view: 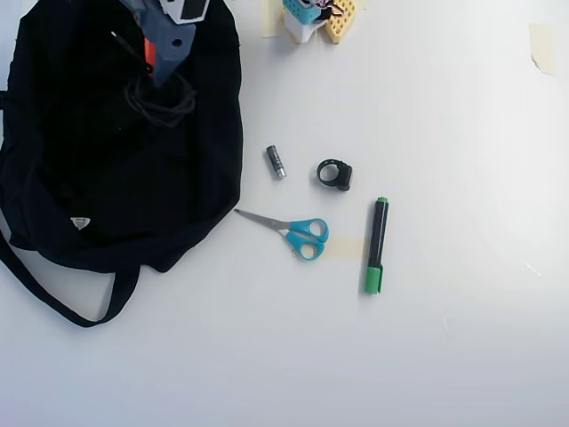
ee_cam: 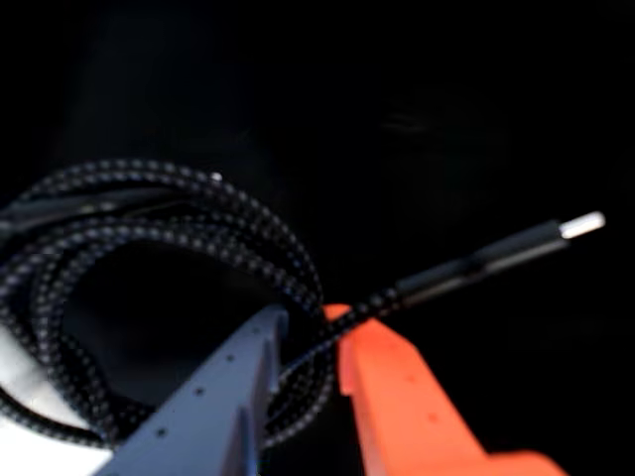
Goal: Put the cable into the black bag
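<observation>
One cable (ee_cam: 179, 248), one black bag (view: 80, 169).

My wrist view is dim and soft, the cable (ee_cam: 179, 258) blurred against blackness. Overhead it's bright and even, the white table (view: 444, 356) nearly washed out, shadows faint.

Blue-grey and orange tool (ee_cam: 310, 315) fingers
</observation>
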Available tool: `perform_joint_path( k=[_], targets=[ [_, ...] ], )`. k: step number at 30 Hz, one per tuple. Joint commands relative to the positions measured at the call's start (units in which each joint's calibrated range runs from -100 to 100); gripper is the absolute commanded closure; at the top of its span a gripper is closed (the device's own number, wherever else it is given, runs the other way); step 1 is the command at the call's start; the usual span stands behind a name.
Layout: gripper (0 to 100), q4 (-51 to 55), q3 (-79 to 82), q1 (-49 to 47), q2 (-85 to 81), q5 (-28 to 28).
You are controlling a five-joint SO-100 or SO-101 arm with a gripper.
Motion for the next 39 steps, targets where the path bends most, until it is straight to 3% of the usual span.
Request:
perform_joint_path(
  k=[1, 5, 7, 10, 15, 17, 19, 20, 21, 27, 39],
  targets=[
    [98, -2.0, -0.37, 9.77, 6.85, 0.75],
    [94, -12.94, -1.45, 11.04, 24.61, 0.12],
    [73, -12.25, -1.27, 11.04, 24.61, -1.19],
    [51, -6.39, -2.8, 7.6, 19.38, -3.18],
    [50, 1.79, -6.3, -9.3, -6.34, -4.49],
    [51, 1.88, -5.4, -17.53, -13.4, -2.39],
    [69, 2.22, -5.31, -25.98, -17.21, -1.19],
    [89, 2.22, -4.95, -28.45, -16.63, -1.71],
    [98, 2.4, -1.27, -30.25, -17.79, -1.76],
    [98, 15.57, 6.46, -43.19, -31.99, -1.4],
    [98, 14.37, 42.58, -58.89, -50.66, -1.76]
  ],
)
